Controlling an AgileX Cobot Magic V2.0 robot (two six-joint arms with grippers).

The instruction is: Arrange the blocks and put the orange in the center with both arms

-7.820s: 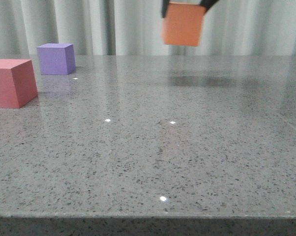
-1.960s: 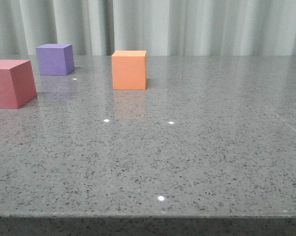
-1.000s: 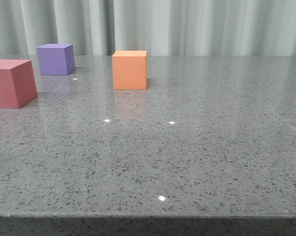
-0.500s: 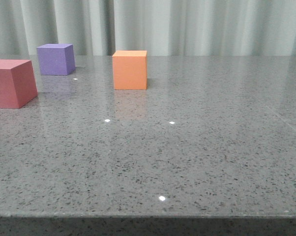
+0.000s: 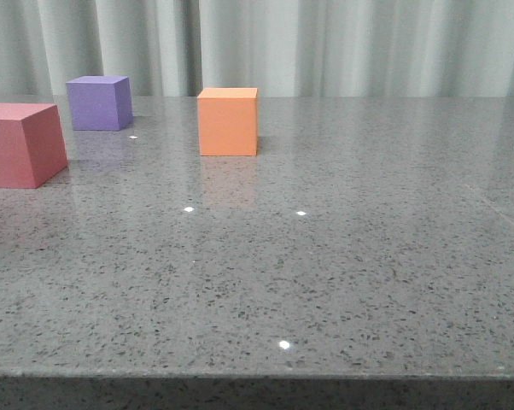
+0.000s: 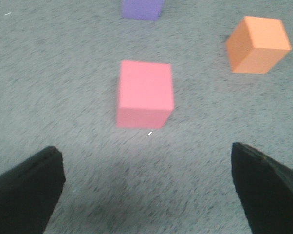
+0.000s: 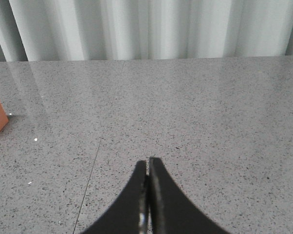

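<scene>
Orange cube [image 6: 257,45] beyond left hand [image 6: 146,190]

Lighting evenly and softly from above; glinting in small white specks on the glossy table [image 5: 342,256]; mirroring the orange cube [image 5: 228,121] faintly below itself; smearing the left wrist view with motion blur.

Table [image 5: 342,256]: grey speckled stone, glossy, small bright light glints [image 5: 283,344] on its surface. Faint seam line [image 7: 88,185] runs across it. Behind: pale pleated curtain [image 5: 368,47], hanging in vertical folds.
</scene>
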